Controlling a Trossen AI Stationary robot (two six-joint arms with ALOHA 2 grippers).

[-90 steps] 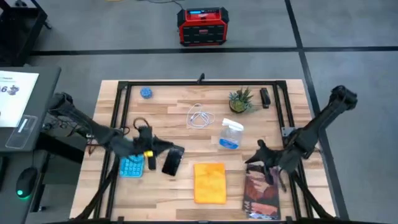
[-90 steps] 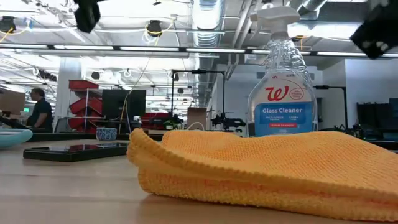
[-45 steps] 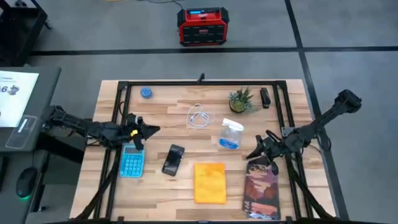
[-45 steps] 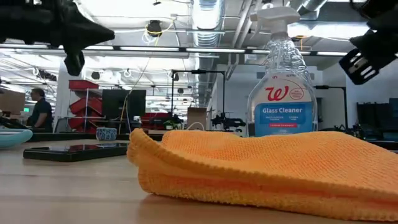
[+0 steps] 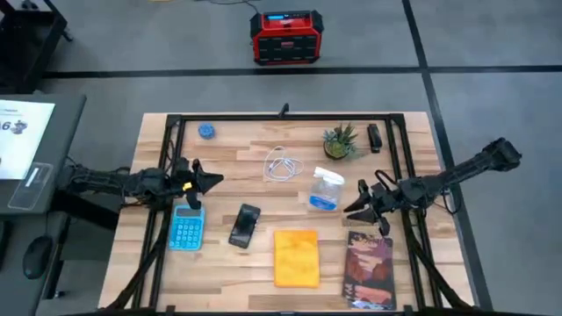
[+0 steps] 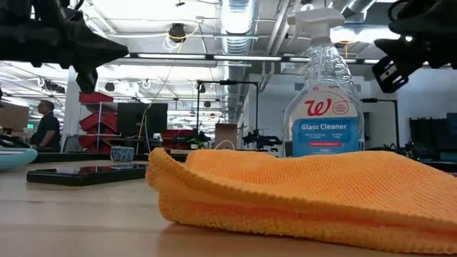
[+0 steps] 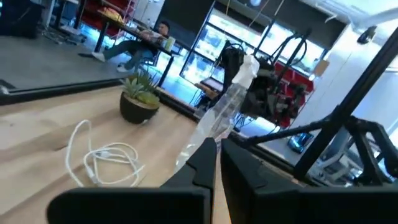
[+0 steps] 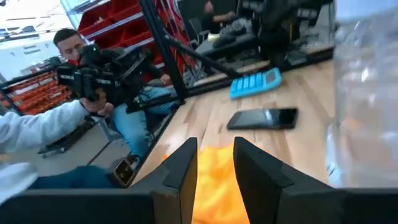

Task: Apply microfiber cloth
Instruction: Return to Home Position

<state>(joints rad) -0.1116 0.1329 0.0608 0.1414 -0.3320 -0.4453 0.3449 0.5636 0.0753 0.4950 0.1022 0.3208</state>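
Note:
The orange-yellow microfiber cloth [image 5: 296,257] lies folded and flat on the table near its front edge, between the black smartphone [image 5: 244,225] and the dark reddish book [image 5: 371,272]. The low view shows the cloth [image 6: 300,189] close up, its folded layers resting on the wood. My left gripper [image 5: 213,181] hovers shut above the table's left part, just beyond the blue calculator [image 5: 185,232]. My right gripper [image 5: 351,204] hovers open beside the glass cleaner bottle [image 5: 325,190], beyond the book. In the right wrist view the cloth [image 8: 211,180] shows between its fingers, well below them. Neither gripper touches anything.
A white cable [image 5: 283,165], a small potted plant [image 5: 340,142], a blue round object [image 5: 206,131] and a small black object [image 5: 375,138] lie farther back. A black frame [image 5: 281,118] runs around the table. A person sits beyond the table [image 8: 93,81].
My left gripper has drawn back from beside the smartphone toward the table's left and far edges, rising. My right gripper has moved from above the book toward the far edge, next to the bottle. The cloth, the phone and the calculator have stayed where they were.

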